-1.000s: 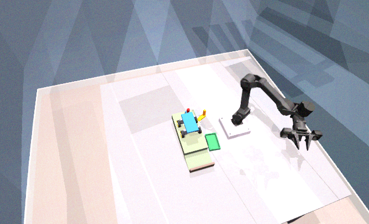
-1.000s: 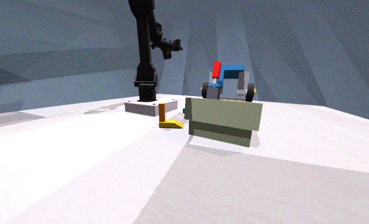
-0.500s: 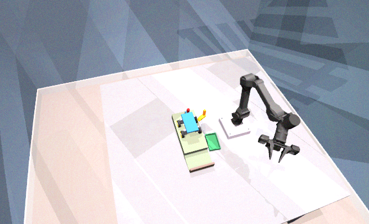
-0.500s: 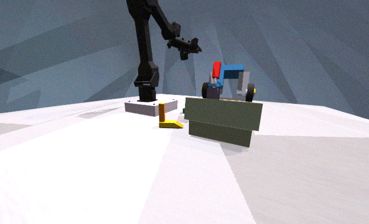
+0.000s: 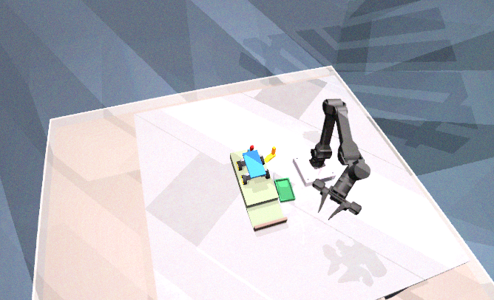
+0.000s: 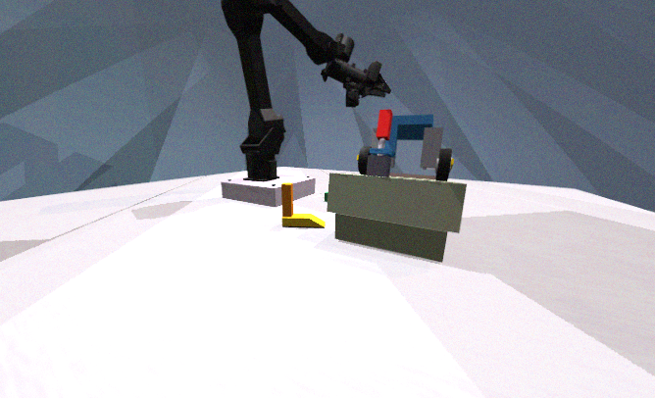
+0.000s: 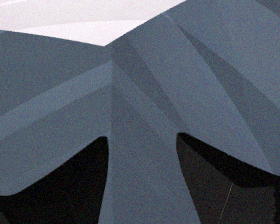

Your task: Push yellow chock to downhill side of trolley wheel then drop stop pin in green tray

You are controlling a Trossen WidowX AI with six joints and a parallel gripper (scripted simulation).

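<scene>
The blue trolley point(image 5: 254, 163) point(image 6: 413, 120) stands on the upper part of the ramp point(image 5: 261, 193) point(image 6: 394, 197). The red-headed stop pin point(image 5: 251, 148) point(image 6: 383, 124) stands upright at its uphill end. The yellow chock point(image 5: 270, 157) point(image 6: 301, 221), orange handle up, rests on the table beside the ramp's uphill part, off the ramp and apart from the wheels. The green tray point(image 5: 285, 189) lies beside the ramp's lower part; only a sliver shows in the exterior view. My gripper point(image 5: 324, 216) point(image 7: 141, 141) is partly open and empty, high above the table, on the far side of the tray from the ramp.
The arm's pale base plate point(image 5: 309, 177) point(image 6: 251, 191) sits right of the chock and tray in the top view. A brown stop bar point(image 5: 270, 224) crosses the ramp's low end. The table edge point(image 5: 189, 90) runs behind the ramp.
</scene>
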